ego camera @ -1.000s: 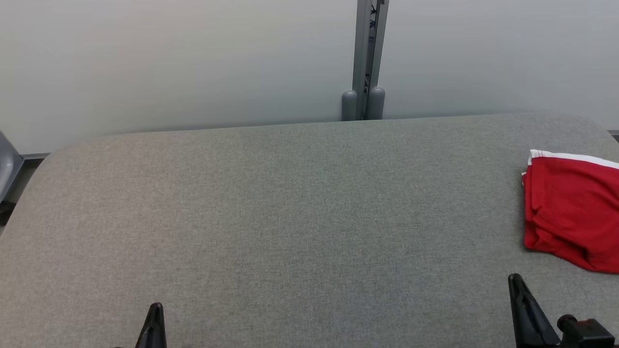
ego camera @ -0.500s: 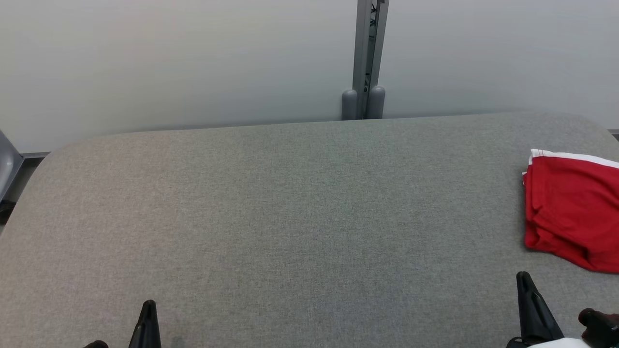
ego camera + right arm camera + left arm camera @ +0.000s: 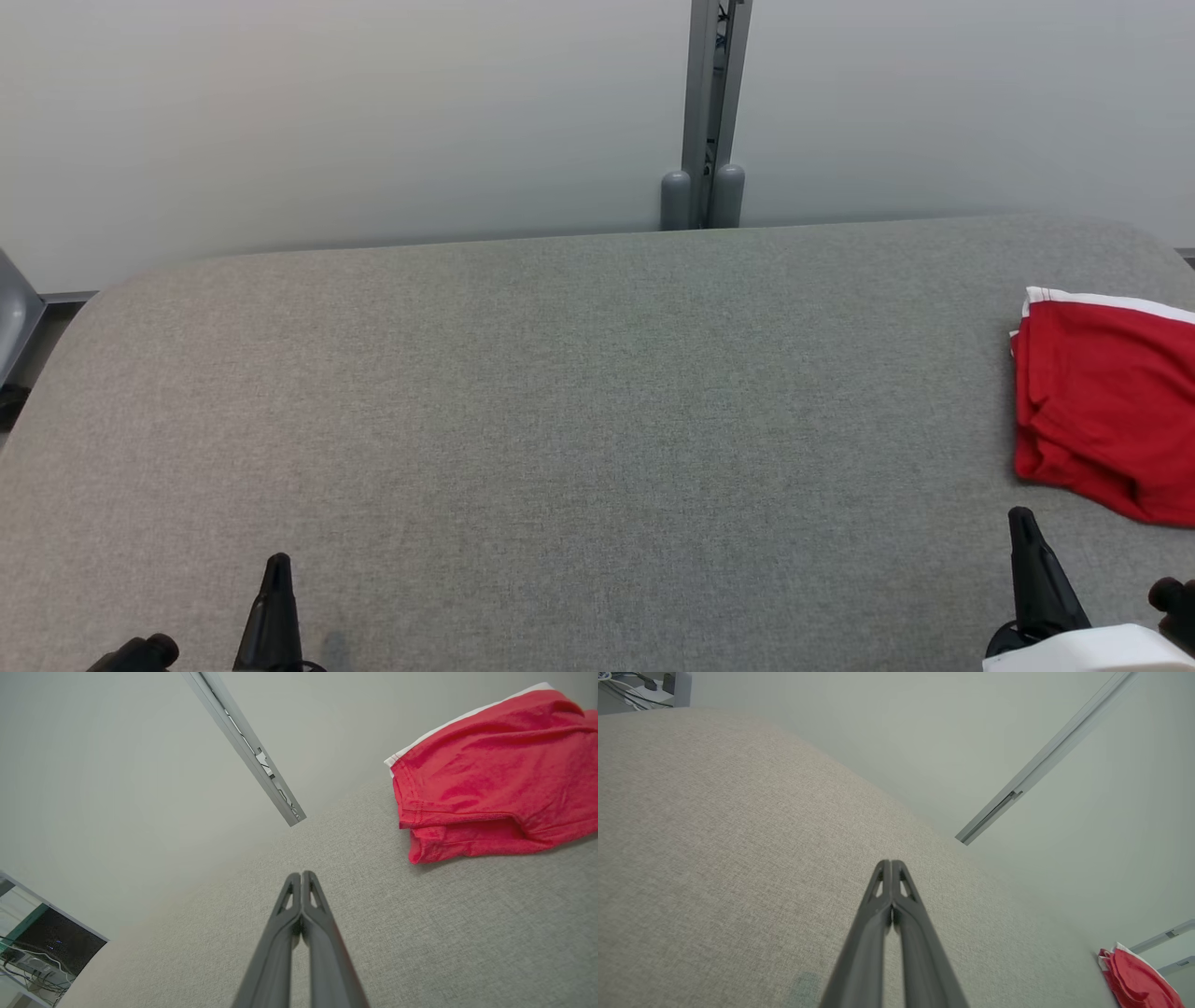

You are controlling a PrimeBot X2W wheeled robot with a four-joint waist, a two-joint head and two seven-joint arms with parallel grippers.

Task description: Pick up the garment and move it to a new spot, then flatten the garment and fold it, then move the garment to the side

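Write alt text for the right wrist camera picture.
A red garment with a white edge lies loosely folded on a grey fabric table, up and right of the right claw, which is shut and empty. Behind stands a pale wall with a metal rail.

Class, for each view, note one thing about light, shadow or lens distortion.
Head view: soft, even light; faint shadow beside the left gripper. Left wrist view: table edge looks bowed, wide-angle distortion. Right wrist view: garment sharp, thin shadow under its near edge.
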